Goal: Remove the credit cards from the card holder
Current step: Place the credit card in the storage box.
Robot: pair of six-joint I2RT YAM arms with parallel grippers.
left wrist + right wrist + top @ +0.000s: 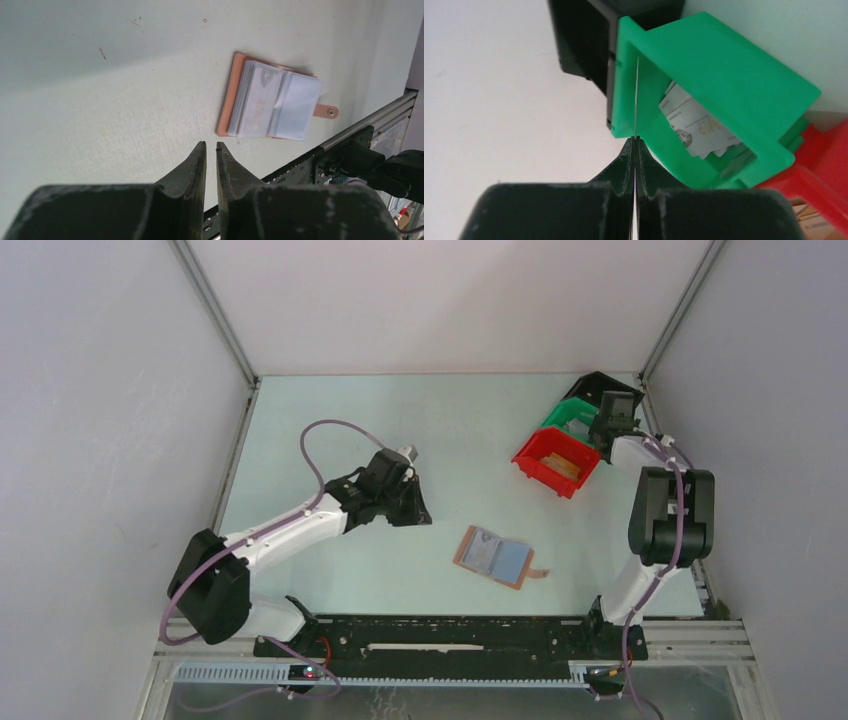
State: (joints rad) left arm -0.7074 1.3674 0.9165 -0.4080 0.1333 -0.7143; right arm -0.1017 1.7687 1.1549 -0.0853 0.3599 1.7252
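The card holder (495, 556) (272, 102) lies open on the table right of centre, its brown leather under clear sleeves, strap tab to the right. A pale card (262, 95) shows in its left sleeves. My left gripper (418, 512) (210, 145) hovers left of it, jaws a narrow slit apart with nothing between them. My right gripper (603, 426) (635, 138) is shut on a thin credit card (637, 95), seen edge-on and sticking up over the green bin's (724, 65) near wall. More credit cards (696, 125) lie inside that bin.
Three bins stand at the back right: red (555, 462) with a tan card in it, green (568, 418) and black (600, 390). White walls enclose the table. A black rail (345, 145) runs along the near edge.
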